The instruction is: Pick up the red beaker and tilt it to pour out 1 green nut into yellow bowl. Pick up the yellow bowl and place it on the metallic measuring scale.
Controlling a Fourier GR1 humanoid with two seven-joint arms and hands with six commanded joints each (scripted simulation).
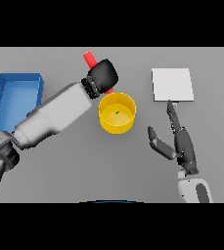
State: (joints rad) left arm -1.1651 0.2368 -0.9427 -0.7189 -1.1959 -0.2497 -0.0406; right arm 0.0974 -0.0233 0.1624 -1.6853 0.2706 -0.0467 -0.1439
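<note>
My left robot hand (102,75) is wrapped around the red beaker (89,59), tipped just above the yellow bowl (117,113), where one green nut (117,113) lies. My right robot hand (179,141) hangs spread, bowl to its left, scale (172,84) just beyond its fingertips. The bowl looks light, rigid and smooth-walled; I judge gripping its rim or wall safest, kept level so the nut stays inside.

Light is even and soft across the grey counter (59,176), with no glare. Only faint shadow sits under the right hand (179,141). The white scale (172,84) beyond its fingertips looks brightest, nearly washed flat.
</note>
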